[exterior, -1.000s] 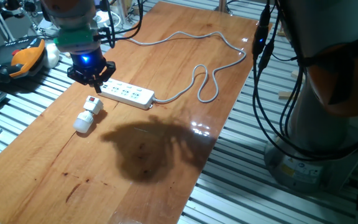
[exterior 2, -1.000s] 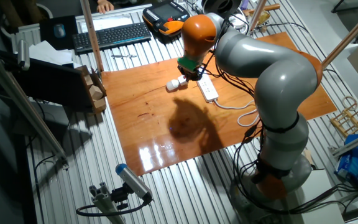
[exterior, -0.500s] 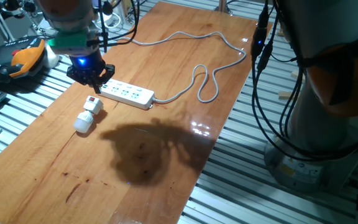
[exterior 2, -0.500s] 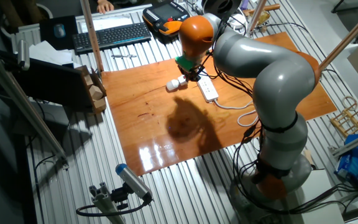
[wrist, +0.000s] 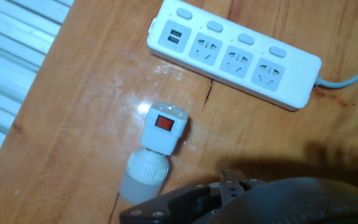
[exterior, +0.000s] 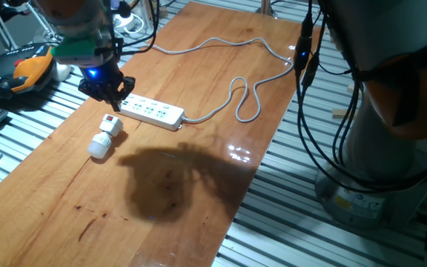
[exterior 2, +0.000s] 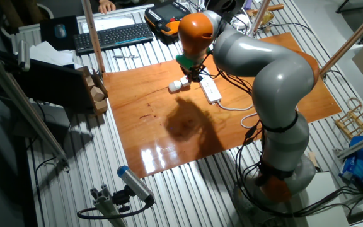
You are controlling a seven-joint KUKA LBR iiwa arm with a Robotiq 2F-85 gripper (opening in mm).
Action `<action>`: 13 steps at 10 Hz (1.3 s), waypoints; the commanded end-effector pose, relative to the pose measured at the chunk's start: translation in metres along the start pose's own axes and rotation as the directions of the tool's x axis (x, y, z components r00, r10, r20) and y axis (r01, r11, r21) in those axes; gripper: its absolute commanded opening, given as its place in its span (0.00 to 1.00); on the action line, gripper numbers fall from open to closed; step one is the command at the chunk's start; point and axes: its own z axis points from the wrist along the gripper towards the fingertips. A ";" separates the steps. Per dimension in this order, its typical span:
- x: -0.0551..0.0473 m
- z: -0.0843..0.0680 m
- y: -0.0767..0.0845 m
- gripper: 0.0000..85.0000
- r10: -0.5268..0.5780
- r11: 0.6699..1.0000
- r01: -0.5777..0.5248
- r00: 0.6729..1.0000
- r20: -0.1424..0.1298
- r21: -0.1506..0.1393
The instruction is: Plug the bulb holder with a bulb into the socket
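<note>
The bulb holder with a bulb (exterior: 104, 136) lies on its side on the wooden table, red switch (wrist: 165, 123) facing up and the frosted bulb (wrist: 140, 180) pointing toward the table's near edge. The socket (exterior: 153, 111), a long white power strip, lies just beyond it, also seen as socket (wrist: 235, 52) in the hand view. My gripper (exterior: 108, 90) hovers above the strip's left end, just behind the bulb holder, fingers shut with nothing between them. From the other side, the gripper (exterior 2: 191, 74) hangs over the bulb holder (exterior 2: 178, 85) and the socket (exterior 2: 212, 91).
The strip's grey cord (exterior: 237, 95) loops across the table toward the far edge. An orange pendant (exterior: 32, 68) and a keyboard (exterior 2: 113, 36) sit off the table's left side. The table edge (wrist: 36, 81) runs close to the bulb holder's left.
The gripper has turned slightly in place, staying above the table. Bulb holder and socket have not moved.
</note>
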 end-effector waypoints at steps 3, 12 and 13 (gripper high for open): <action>0.000 0.000 0.000 0.00 0.036 0.999 -0.036 0.999 0.033 -0.022; -0.011 0.019 0.030 0.00 0.153 0.988 -0.151 0.984 0.094 -0.027; -0.012 0.022 0.032 0.00 0.163 0.986 -0.160 0.982 0.099 -0.034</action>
